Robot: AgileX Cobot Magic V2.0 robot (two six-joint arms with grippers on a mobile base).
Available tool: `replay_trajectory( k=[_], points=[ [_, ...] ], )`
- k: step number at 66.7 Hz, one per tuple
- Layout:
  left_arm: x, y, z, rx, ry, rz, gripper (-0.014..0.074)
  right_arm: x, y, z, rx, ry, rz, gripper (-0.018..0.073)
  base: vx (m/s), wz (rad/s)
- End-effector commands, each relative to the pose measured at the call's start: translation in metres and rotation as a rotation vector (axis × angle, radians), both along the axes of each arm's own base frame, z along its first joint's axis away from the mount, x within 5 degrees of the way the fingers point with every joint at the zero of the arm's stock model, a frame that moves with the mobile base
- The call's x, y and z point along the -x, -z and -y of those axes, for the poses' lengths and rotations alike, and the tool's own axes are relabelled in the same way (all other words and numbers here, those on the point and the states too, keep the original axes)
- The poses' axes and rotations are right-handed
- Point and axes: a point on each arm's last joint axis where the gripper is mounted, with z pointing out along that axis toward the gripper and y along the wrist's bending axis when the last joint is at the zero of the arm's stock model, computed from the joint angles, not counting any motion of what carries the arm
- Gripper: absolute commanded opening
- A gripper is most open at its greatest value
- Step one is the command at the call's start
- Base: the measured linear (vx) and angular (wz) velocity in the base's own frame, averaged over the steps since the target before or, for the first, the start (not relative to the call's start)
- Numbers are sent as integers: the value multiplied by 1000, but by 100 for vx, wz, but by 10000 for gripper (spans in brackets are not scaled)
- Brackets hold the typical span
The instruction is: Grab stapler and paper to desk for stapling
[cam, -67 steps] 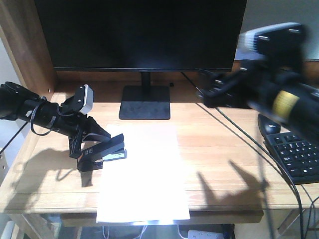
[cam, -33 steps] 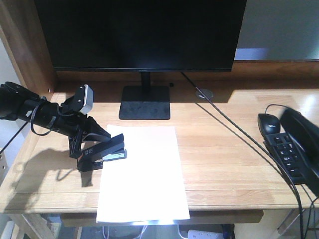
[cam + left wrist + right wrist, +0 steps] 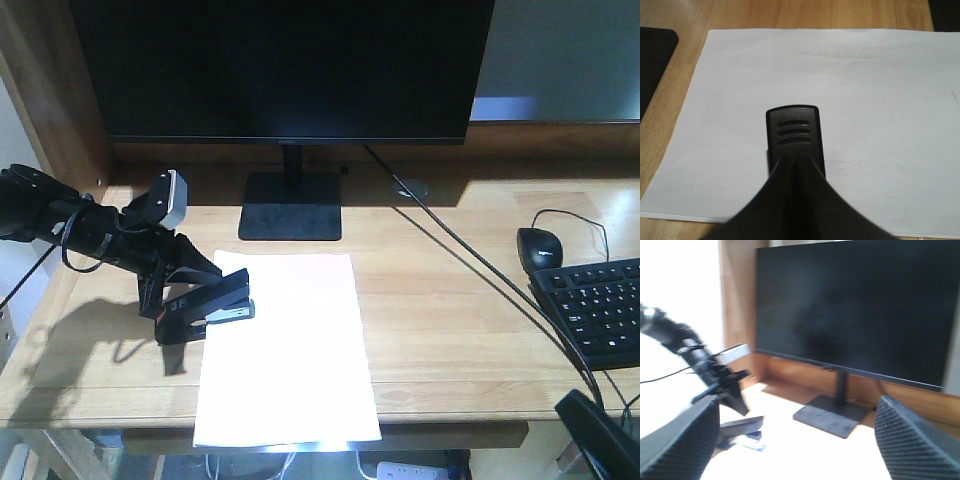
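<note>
Fingers (image 3: 178,300) of the left arm are closed together just above the stapler (image 3: 222,303), whose black nose reaches out ahead of them over the near-left edge of the paper (image 3: 290,350); the left wrist view shows the ribbed stapler tip (image 3: 792,131) lying above the white sheet, with the two dark fingers converging just behind it. Whether the sheet's edge sits inside the stapler's mouth or merely under its base cannot be told. The paper lies flat on the tabletop (image 3: 450,300), stretching away from the fingers toward the monitor stand (image 3: 291,205) on one side and overhanging the front edge on the other. The right arm's fingers (image 3: 795,440) stand wide apart, well away from the sheet, empty, only a dark tip (image 3: 600,440) showing at the tabletop's near corner. Both items seem delivered, so the step in hand is likely the stapling press itself. To do it well, keep the stapler level, confirm the sheet's margin is seated between base and head, then press straight down without dragging sideways, since the loose, overhanging paper could slide or crease.
</note>
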Motion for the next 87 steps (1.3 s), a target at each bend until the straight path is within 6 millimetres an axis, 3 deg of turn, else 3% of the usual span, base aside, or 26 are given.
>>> replay_trajectory(
  k=[1,41,64,87],
  points=[
    [-1,-34,6,64,-14,63,-8,-1,-8,4,34,53,60,591,0,0],
    [-4,-37,7,90,-35,84,-7,-1,-9,5,33,67,60,591,0,0],
    [-5,-37,26,81,-46,117,-6,-1,-9,5,33,67,60,591,0,0],
    [-6,-30,31,48,-46,107,-6,-1,-9,5,33,67,60,591,0,0]
  ],
)
